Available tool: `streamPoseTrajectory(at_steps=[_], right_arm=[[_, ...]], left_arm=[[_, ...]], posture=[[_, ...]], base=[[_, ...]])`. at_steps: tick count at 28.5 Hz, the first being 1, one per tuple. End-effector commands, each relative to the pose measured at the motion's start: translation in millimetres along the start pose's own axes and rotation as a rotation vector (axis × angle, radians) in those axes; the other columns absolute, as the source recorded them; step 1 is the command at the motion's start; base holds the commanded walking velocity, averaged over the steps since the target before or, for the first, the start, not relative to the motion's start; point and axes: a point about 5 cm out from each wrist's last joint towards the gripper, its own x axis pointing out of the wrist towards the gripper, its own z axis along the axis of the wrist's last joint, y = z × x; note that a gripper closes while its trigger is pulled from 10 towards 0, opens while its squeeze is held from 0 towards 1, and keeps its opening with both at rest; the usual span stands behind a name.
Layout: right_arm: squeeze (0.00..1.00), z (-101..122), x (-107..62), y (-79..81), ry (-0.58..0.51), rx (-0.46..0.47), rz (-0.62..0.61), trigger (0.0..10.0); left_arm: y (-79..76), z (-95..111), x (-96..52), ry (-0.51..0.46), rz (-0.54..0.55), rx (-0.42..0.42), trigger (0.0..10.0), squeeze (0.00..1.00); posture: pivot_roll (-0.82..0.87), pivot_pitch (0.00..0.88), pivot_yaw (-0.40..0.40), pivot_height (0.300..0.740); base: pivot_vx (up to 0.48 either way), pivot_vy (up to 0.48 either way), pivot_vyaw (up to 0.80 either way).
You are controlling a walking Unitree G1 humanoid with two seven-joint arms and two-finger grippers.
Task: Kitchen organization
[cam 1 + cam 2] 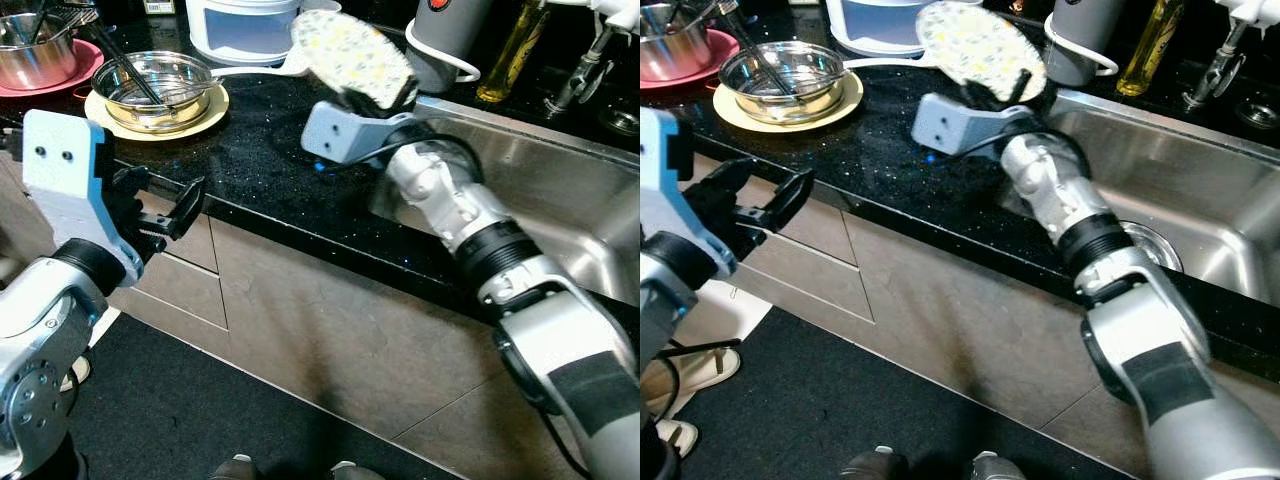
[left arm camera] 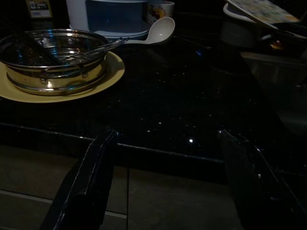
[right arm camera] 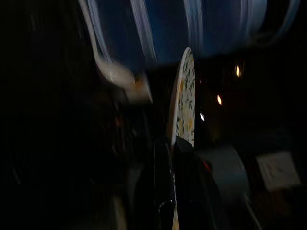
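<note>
Your right tool (image 1: pixel 375 100) is clamped on the rim of a flowered plate (image 1: pixel 352 55), holding it tilted in the air above the black desk (image 1: pixel 270 150), just beside the sink (image 1: pixel 560 200). Your left tool (image 1: pixel 175 210) hangs with its fingers apart in front of the desk edge, gripping nothing.

The tidying looks to be in its middle: the plate is lifted but not yet set anywhere, and a steel bowl (image 1: pixel 160 88) with utensils in it sits on a yellow plate (image 1: pixel 215 105) at the far left, next to a pot (image 1: pixel 35 50) on a red plate. A white ladle (image 2: pixel 156 31) lies on the desk near a white appliance (image 1: pixel 240 30).

The right wrist view shows the plate edge-on, pinched between the two fingers, which the head views only suggest. The left wrist view confirms the wide gap between the left fingers (image 2: pixel 86 187).
</note>
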Motion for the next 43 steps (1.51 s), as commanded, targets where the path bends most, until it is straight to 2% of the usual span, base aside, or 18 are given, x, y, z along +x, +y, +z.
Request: streamPoseTrajectory(at_steps=[1,6,9,15,20,27,32,33,34,35,36,37,38,39,43], right_arm=[[0.0,-8.3,-2.8,3.0,0.036,-0.031,0.003,0.0],[0.0,-25.0,-8.6,4.8,0.092,-0.069,0.045,0.0],[0.0,-33.0,-11.9,7.0,0.105,-0.09,0.11,0.0],[0.0,-56.0,-20.9,2.1,0.192,-0.056,0.178,0.0],[0.0,-68.7,-30.9,9.1,0.223,-0.051,0.248,0.0],[0.0,-63.7,-31.9,20.3,0.204,-0.017,0.298,0.0],[0.0,-49.9,-31.0,36.7,0.153,0.021,0.362,0.0],[0.0,-45.9,-30.9,40.8,0.139,0.033,0.375,4.3],[0.0,-41.5,-30.8,45.6,0.127,0.051,0.39,4.3],[0.0,-36.9,-30.8,51.2,0.112,0.062,0.413,8.0],[0.0,-33.1,-30.9,55.4,0.1,0.072,0.43,7.6],[0.0,-33.1,-30.9,55.4,0.1,0.072,0.43,7.6],[0.0,-26.1,-30.8,61.7,0.078,0.09,0.469,9.4],[0.0,-23.7,-30.7,63.3,0.07,0.093,0.484,10.0],[0.0,-20.4,-28.8,61.1,0.058,0.08,0.524,10.0]], left_arm=[[-4.3,0.6,2.2,-0.007,-0.023,-0.008,10.0,0.0],[-6.2,1.2,4.0,-0.012,-0.031,-0.013,10.0,0.0],[-7.3,2.3,6.9,-0.019,-0.038,-0.014,10.0,0.0],[-9.1,5.5,13.1,-0.037,-0.05,-0.021,10.0,0.0],[-10.8,5.0,15.5,-0.038,-0.06,-0.026,10.0,0.0],[-12.0,4.9,16.9,-0.041,-0.067,-0.029,10.0,0.0],[-12.2,4.7,17.2,-0.041,-0.068,-0.027,10.0,0.0],[-12.4,4.6,17.3,-0.041,-0.069,-0.027,10.0,0.0],[-12.5,4.6,17.5,-0.041,-0.069,-0.026,10.0,0.0],[-12.8,4.6,17.7,-0.042,-0.07,-0.026,10.0,0.0],[-13.2,4.7,18.1,-0.043,-0.071,-0.026,10.0,0.0],[-13.2,4.7,18.1,-0.043,-0.071,-0.026,10.0,0.0],[-13.8,5.0,18.6,-0.045,-0.073,-0.026,10.0,0.0],[-14.0,4.9,18.8,-0.045,-0.074,-0.026,10.0,0.0],[-14.7,4.7,18.9,-0.044,-0.078,-0.025,10.0,0.0]], posture=[[0.1,0.07,-0.088,0.732],[0.1,0.071,-0.088,0.732],[0.09,0.071,-0.089,0.732],[0.07,0.071,-0.085,0.732],[0.07,0.074,-0.083,0.732],[0.07,0.073,-0.084,0.732],[0.07,0.07,-0.086,0.732],[0.07,0.068,-0.086,0.732],[0.07,0.068,-0.086,0.732],[0.07,0.065,-0.086,0.732],[0.07,0.064,-0.087,0.732],[0.07,0.064,-0.087,0.732],[0.07,0.064,-0.087,0.732],[0.07,0.062,-0.086,0.732],[0.07,0.06,-0.085,0.732]], base=[[0.0,0.0,0.0],[0.0,0.0,0.0],[0.0,0.0,0.0],[0.0,0.0,-0.33],[0.0,0.0,-0.71],[0.0,0.0,-0.68],[0.0,0.0,0.0],[0.0,0.0,0.0],[0.0,0.0,0.0],[0.0,0.0,0.0],[0.0,0.0,0.0],[0.0,0.0,0.0],[0.0,0.0,0.0],[0.0,0.0,0.0],[0.0,0.0,0.0]])
